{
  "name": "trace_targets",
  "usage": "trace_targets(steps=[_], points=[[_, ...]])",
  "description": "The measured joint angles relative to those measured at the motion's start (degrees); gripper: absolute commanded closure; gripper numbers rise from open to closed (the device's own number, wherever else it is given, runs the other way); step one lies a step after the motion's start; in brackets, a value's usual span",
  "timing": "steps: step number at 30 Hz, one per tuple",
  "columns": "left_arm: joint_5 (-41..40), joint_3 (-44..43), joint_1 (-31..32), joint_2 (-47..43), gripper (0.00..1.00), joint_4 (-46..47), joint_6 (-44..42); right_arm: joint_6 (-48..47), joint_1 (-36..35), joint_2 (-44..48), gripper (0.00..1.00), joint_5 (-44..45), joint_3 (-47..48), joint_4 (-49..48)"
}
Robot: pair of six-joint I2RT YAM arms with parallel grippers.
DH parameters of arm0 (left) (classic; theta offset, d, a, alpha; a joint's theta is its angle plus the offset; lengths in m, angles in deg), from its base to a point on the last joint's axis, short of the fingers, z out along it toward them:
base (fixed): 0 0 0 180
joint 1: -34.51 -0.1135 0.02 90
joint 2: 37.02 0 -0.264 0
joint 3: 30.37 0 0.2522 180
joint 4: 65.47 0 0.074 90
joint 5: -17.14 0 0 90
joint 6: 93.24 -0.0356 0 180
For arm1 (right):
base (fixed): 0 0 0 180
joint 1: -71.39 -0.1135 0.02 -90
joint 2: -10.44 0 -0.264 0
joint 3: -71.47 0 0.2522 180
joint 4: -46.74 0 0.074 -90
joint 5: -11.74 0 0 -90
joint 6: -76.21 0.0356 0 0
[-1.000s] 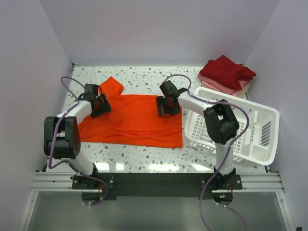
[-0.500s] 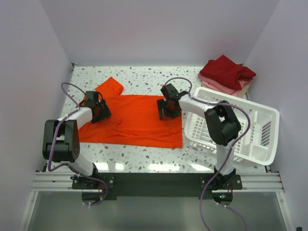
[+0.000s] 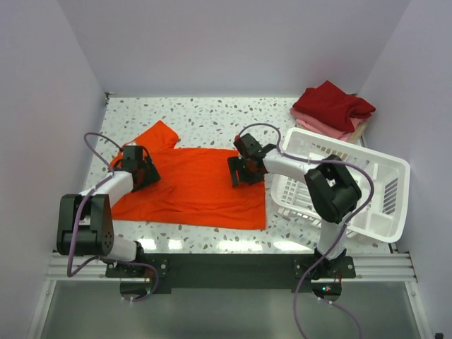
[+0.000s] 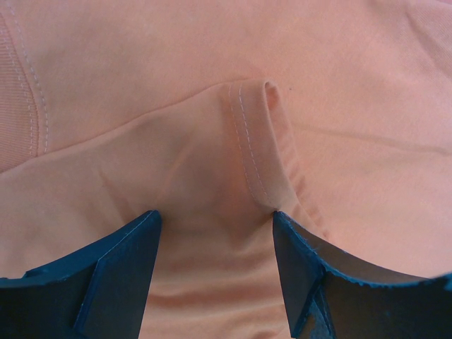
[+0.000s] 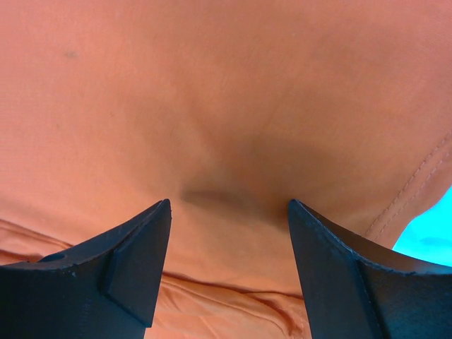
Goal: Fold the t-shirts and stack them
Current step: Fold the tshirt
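Left fingers (image 4: pixel 106 282) and right fingers (image 5: pixel 106 275) spread, straddling orange-red t-shirt (image 3: pixel 198 185).

I saw the orange-red t-shirt (image 3: pixel 198 187) lying spread mostly flat and lightly wrinkled, one sleeve pointing to the far side. Well apart at the far right, the dark red shirt (image 3: pixel 332 102) sat rumpled atop the folded pink shirt (image 3: pixel 318 124) and beige shirt (image 3: pixel 359 131).

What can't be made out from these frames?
- Top view: beige shirt, mostly under the pink shirt and dark red shirt.
- Top view: basket, near-left side behind the right arm.
- Wrist views: orange t-shirt fills both, outline cut off; whether left gripper or right gripper touches it lies below the frame edge.
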Motion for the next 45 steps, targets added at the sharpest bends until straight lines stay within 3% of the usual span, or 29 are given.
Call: trace_targets(steps=[11, 22, 35, 45], points=[[-2.38, 1.92, -0.02, -3.65, 0.30, -4.94, 1.70, 1.49, -5.97, 1.38, 0.30, -0.33, -1.57, 1.60], [-3.41, 0.83, -0.02, -5.25, 0.23, -12.22, 3.43, 0.42, -6.19, 0.48, 0.29, -0.48, 0.61, 8.00], [-5.73, -20.17, -0.04, -0.09, 0.20, -18.71, 3.48, -3.23, 0.42, -1.90, 0.23, -1.07, 7.82, 14.86], [-6.84, -34.34, 1.49, 13.90, 0.21, -18.78, 1.29, -2.95, 4.52, -4.83, 0.23, -0.90, 21.20, 18.38]])
